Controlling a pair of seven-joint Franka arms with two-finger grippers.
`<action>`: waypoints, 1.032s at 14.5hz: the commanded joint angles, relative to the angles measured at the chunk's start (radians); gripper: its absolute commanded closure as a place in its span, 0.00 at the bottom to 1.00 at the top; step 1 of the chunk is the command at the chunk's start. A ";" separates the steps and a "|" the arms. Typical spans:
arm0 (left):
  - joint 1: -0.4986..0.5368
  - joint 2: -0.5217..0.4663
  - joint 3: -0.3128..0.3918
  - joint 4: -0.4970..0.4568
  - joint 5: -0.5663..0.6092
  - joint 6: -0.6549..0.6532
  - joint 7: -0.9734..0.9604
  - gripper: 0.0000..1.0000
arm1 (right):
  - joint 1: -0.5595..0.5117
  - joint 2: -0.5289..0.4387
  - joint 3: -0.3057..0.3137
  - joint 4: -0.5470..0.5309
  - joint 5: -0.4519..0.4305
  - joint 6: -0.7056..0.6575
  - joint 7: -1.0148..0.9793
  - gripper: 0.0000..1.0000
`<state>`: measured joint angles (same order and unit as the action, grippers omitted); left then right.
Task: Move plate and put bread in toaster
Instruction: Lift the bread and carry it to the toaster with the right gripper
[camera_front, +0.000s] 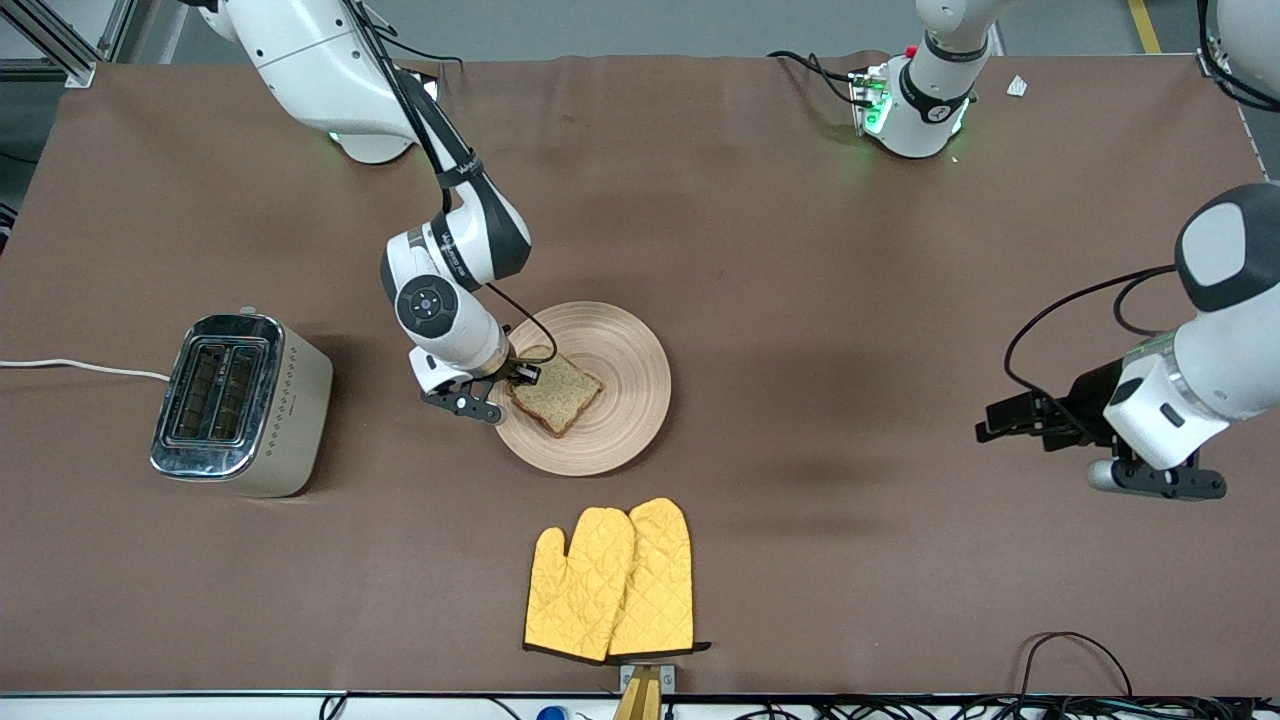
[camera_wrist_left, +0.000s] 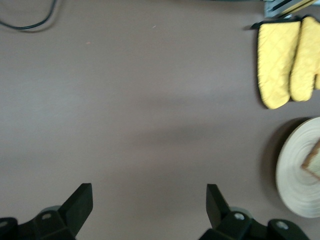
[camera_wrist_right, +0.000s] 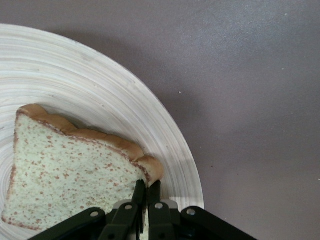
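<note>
— Toaster first: it stands toward the right arm's end of the bench, both slots up, with its white cord running off the edge.

— And the right gripper?

— Down at the rim of the plate, on the edge facing the toaster. In the right wrist view its fingers are pinched together on the crust of the bread, near a corner of the slice.

— Where is the bread lying?

— On the plate, about mid-bench. A pair of yellow oven mitts lies nearer the front camera than the plate.

— What about the left gripper?

— That arm is moving over its own end of the bench, well apart from the plate. Its fingers are spread wide over bare bench, holding nothing.
</note>
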<state>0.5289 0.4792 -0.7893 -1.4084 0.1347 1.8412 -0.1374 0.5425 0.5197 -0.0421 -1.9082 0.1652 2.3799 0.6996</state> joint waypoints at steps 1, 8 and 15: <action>0.011 -0.088 0.015 -0.009 0.037 -0.100 -0.021 0.00 | 0.011 -0.006 -0.007 -0.003 0.011 0.005 0.006 1.00; 0.017 -0.215 0.010 0.025 0.075 -0.292 -0.021 0.00 | -0.009 -0.050 -0.033 0.259 -0.054 -0.434 0.000 1.00; -0.280 -0.362 0.422 0.008 -0.077 -0.379 0.002 0.00 | -0.084 -0.049 -0.047 0.529 -0.436 -0.911 -0.294 1.00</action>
<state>0.3700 0.1747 -0.5322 -1.3789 0.1365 1.4884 -0.1408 0.4920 0.4628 -0.0958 -1.4306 -0.1848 1.5520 0.5186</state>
